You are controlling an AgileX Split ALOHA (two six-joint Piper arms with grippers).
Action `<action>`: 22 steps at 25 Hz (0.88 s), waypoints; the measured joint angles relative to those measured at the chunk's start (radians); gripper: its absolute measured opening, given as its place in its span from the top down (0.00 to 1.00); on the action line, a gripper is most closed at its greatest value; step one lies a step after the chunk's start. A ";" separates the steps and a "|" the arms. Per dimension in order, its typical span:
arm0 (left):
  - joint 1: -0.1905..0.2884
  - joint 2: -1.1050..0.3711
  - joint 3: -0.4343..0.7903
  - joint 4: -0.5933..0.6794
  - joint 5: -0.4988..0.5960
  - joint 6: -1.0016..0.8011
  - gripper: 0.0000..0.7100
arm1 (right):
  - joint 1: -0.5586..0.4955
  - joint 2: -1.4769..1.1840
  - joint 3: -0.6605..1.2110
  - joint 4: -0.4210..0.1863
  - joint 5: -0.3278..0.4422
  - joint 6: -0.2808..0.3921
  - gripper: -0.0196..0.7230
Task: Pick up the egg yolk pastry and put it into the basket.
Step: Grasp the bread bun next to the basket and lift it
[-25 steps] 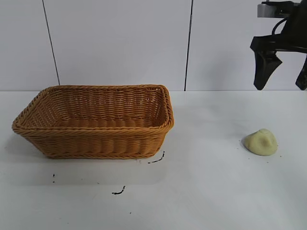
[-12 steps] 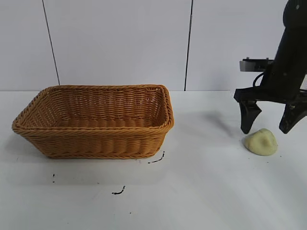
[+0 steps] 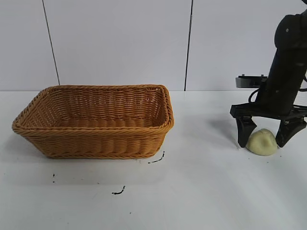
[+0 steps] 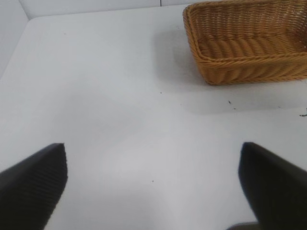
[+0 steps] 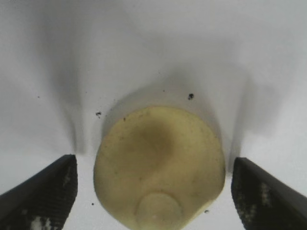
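Observation:
The pale yellow egg yolk pastry [image 3: 262, 142] lies on the white table at the right. My right gripper [image 3: 265, 139] is down at the table, open, with one finger on each side of the pastry and a small gap to each. In the right wrist view the pastry [image 5: 159, 165] sits between the dark fingertips [image 5: 45, 191]. The orange-brown wicker basket [image 3: 94, 139] stands at the left and holds nothing I can see. My left gripper [image 4: 153, 184] is open over bare table, with the basket [image 4: 242, 62] farther off.
Small dark marks [image 3: 156, 159] lie on the table in front of the basket. A white panelled wall stands behind the table.
My right gripper has come down from high above the table until its open fingers straddle the pastry. The pastry and basket have not moved.

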 joint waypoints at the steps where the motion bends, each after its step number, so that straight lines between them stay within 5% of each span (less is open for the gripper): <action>1: 0.000 0.000 0.000 0.000 0.000 0.000 0.02 | 0.000 0.000 0.000 0.000 -0.002 0.000 0.18; 5: 0.000 0.000 0.000 0.000 0.000 0.000 0.02 | 0.000 0.000 0.000 0.000 -0.005 0.000 0.30; 12: 0.000 0.000 0.000 0.000 0.000 0.000 0.02 | 0.000 0.000 0.000 0.000 -0.007 0.000 0.65; 22: 0.000 0.000 0.000 0.000 0.000 0.000 0.02 | 0.000 -0.030 -0.001 0.000 0.007 0.000 0.69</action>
